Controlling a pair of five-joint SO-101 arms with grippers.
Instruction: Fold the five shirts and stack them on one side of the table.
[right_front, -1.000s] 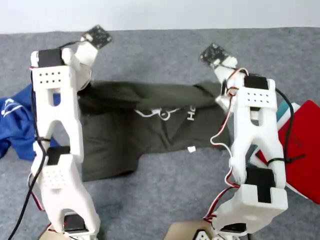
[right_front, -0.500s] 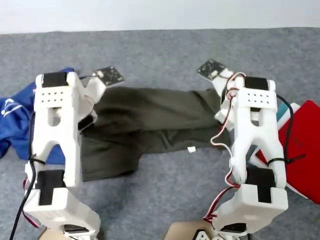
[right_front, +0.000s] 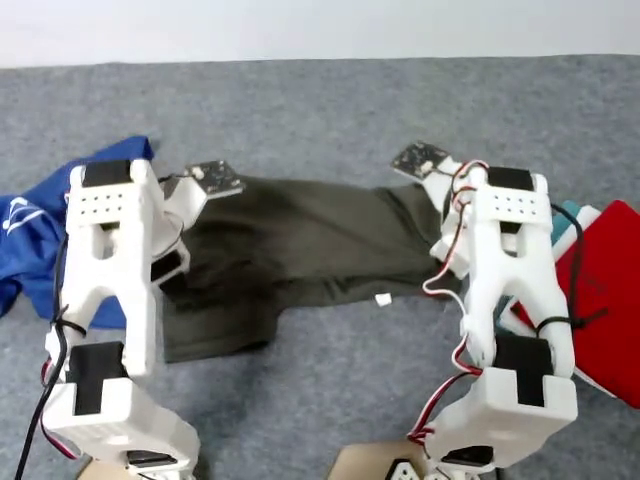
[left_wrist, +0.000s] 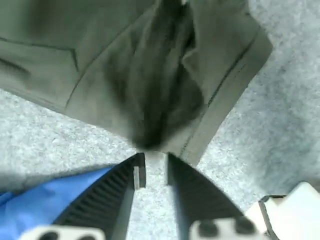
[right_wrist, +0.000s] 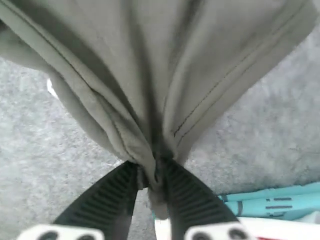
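An olive shirt (right_front: 310, 245) lies across the middle of the grey table, its far edge folded over toward the near side. My left gripper (left_wrist: 151, 165) is letting go of the shirt's bunched edge (left_wrist: 150, 115) at its left end, under the left arm (right_front: 110, 230). My right gripper (right_wrist: 151, 182) is shut on a gathered fold of the same shirt (right_wrist: 150, 85) at its right end, beneath the right arm (right_front: 510, 240). A small white tag (right_front: 382, 298) sits at the shirt's near edge.
A crumpled blue shirt (right_front: 30, 250) lies at the left edge and shows beside my left fingers (left_wrist: 45, 195). A red shirt (right_front: 605, 300) and a teal one (right_front: 578, 215) lie at the right, the teal one (right_wrist: 270, 202) near my right gripper. Bare table lies beyond the olive shirt.
Both grippers have drawn the olive shirt's far edge toward the near side and lower. The fold now covers the white print that showed a second ago.
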